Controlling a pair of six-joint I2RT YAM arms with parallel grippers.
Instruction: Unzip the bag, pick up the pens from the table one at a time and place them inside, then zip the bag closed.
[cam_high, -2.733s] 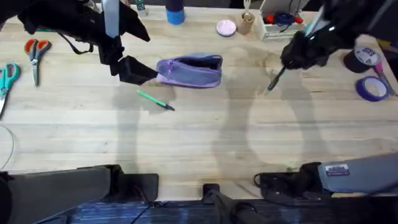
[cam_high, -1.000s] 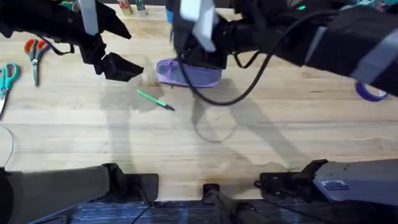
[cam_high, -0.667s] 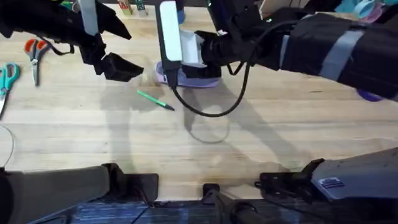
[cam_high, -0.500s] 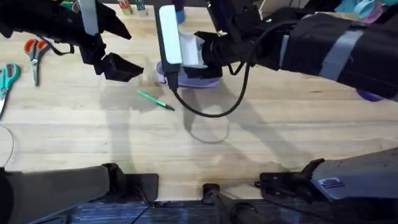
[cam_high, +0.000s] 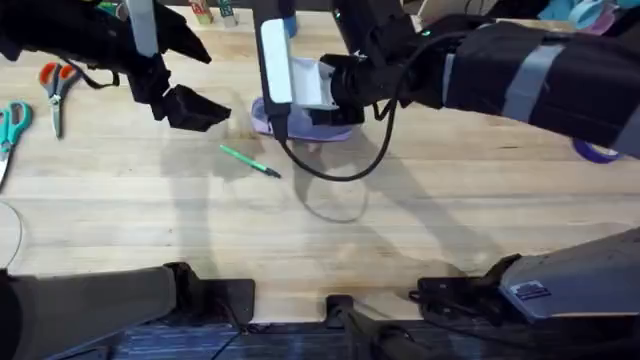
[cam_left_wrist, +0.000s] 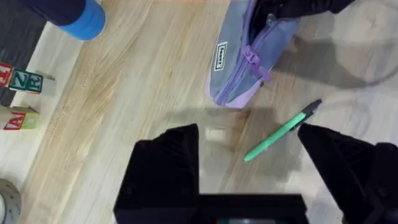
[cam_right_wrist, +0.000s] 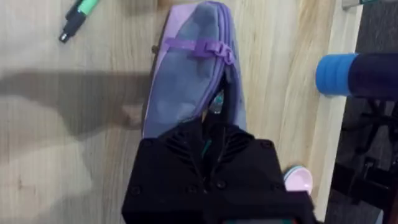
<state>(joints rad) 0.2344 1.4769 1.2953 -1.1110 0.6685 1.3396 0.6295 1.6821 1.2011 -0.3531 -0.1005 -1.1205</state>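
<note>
The lavender bag (cam_high: 330, 131) lies at the table's (cam_high: 420, 220) far middle with its zipper open (cam_right_wrist: 193, 74). My right gripper (cam_right_wrist: 212, 127) hangs straight over the opening, shut on the dark pen (cam_right_wrist: 215, 106), whose lower end dips into the slot. The right arm covers most of the bag in the overhead view. The green pen (cam_high: 250, 160) lies on the wood just in front of the bag's left end (cam_left_wrist: 283, 130). My left gripper (cam_high: 212, 110) hovers open to the left of the bag, holding nothing, its fingers (cam_left_wrist: 168, 168) spread wide.
Orange scissors (cam_high: 58, 85) and teal scissors (cam_high: 10, 125) lie at the far left. A blue cylinder (cam_right_wrist: 354, 74) stands behind the bag, and letter blocks (cam_left_wrist: 18, 81) sit at the back edge. A purple tape roll (cam_high: 598, 152) peeks out at the right.
My right arm swung in from the right with the dark pen and now holds it over the open bag. The left gripper drew back slightly to the left.
</note>
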